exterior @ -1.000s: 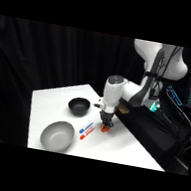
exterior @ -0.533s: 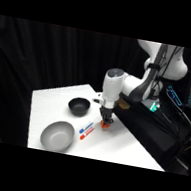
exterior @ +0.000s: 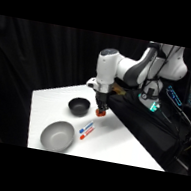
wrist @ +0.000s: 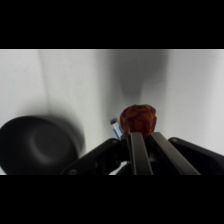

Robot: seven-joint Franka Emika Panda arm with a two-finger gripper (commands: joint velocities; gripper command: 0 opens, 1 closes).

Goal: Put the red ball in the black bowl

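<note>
Gripper [exterior: 100,112] moved left toward black bowl [exterior: 79,106] since earlier frames, now just beside its rim. Fingers clenched on red ball [wrist: 137,119], held above white table [exterior: 125,147]. Ball not yet over bowl; transfer probably near finish.

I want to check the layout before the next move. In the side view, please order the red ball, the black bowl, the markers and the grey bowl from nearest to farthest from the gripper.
1. Red ball: held at the gripper tips.
2. Black bowl: just left of the gripper in the picture.
3. Markers: on the table below the gripper, toward the front.
4. Grey bowl: front left, farthest.
</note>
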